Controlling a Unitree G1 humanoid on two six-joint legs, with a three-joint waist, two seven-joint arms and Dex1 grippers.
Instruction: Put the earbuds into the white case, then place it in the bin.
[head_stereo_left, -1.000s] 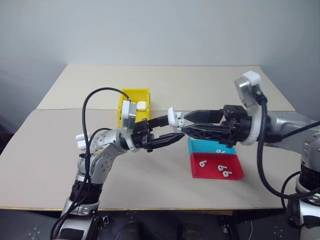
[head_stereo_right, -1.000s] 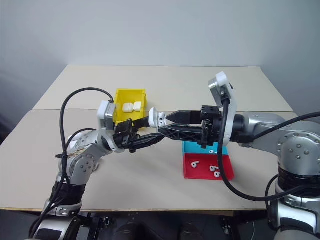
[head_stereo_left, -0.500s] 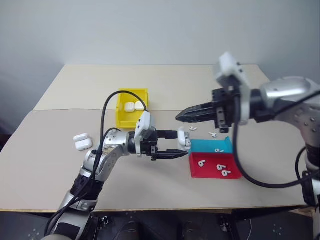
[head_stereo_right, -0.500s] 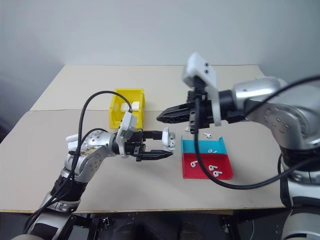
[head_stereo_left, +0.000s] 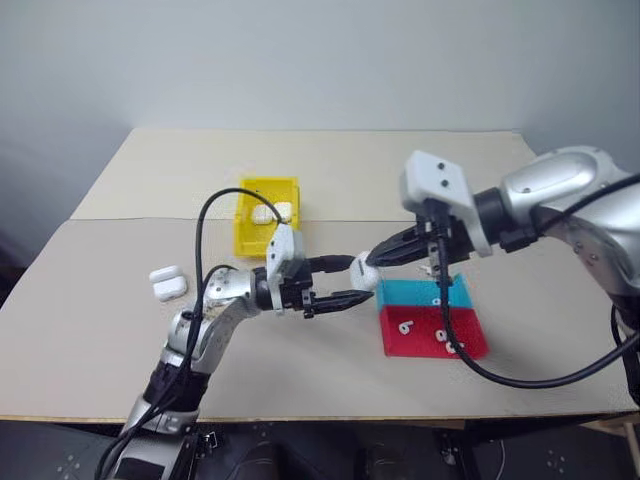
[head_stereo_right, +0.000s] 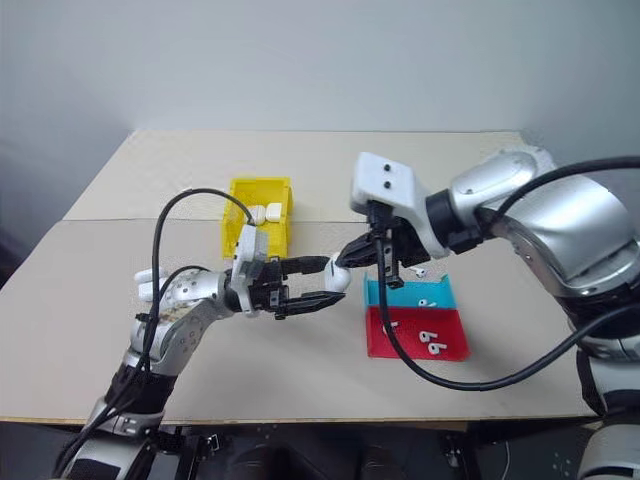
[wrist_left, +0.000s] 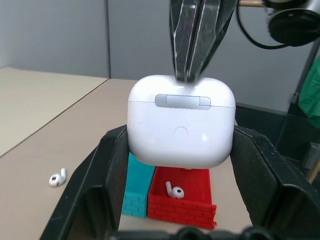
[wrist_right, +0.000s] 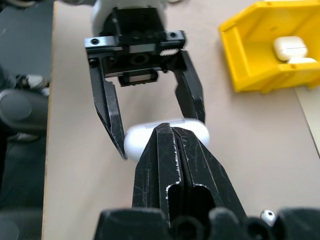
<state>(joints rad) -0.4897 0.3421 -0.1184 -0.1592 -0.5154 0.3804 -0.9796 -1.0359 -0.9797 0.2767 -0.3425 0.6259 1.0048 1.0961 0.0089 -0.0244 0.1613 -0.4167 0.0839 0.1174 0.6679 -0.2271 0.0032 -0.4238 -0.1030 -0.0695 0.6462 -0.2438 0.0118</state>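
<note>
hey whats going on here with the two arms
The left claw is shut on a white case, lid closed, holding it above the table. The right claw, fingers shut, presses its tips on the case's lid. Two more cases sit in the yellow bin, and earbuds lie in the red tray.

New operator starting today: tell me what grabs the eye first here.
Mid-air over the table, the left claw holds a closed white case, with the shut right claw pressing its tips on the lid. Behind sits the yellow bin holding two cases; red and cyan trays lie below.
</note>
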